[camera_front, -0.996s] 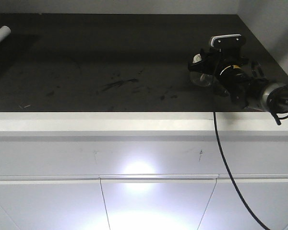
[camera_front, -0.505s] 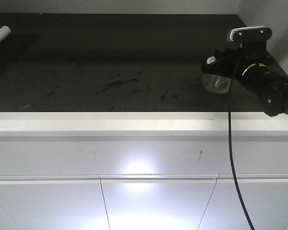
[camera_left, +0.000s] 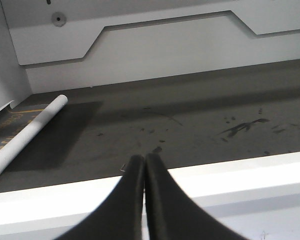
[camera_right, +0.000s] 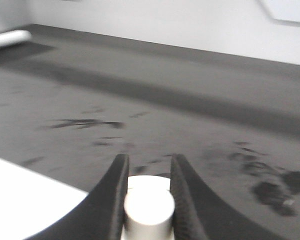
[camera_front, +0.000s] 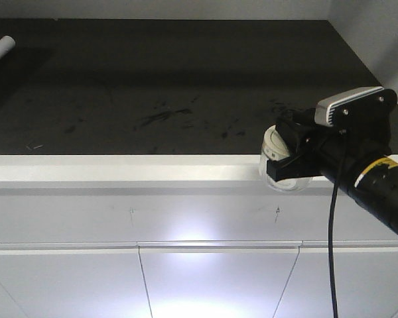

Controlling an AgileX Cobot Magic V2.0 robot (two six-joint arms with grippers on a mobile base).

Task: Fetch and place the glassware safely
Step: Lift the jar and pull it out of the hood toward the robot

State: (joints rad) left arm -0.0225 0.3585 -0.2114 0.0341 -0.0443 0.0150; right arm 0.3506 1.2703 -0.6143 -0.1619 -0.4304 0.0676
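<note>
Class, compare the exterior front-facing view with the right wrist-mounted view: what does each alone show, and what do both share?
Only the front view shows the white cabinet front, the black cable and the transparent body of the small squat clear glass jar. Only the wrist view shows the knob of the round cream-white lid between the black fingers of the right gripper. Both show the dark countertop and the white cylindrical tube.

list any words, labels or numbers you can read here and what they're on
No text is legible in any view.
Yellow sticker on the right arm: too small to read.
Yellowish marks beside the white tube: blurred, unreadable.
</note>
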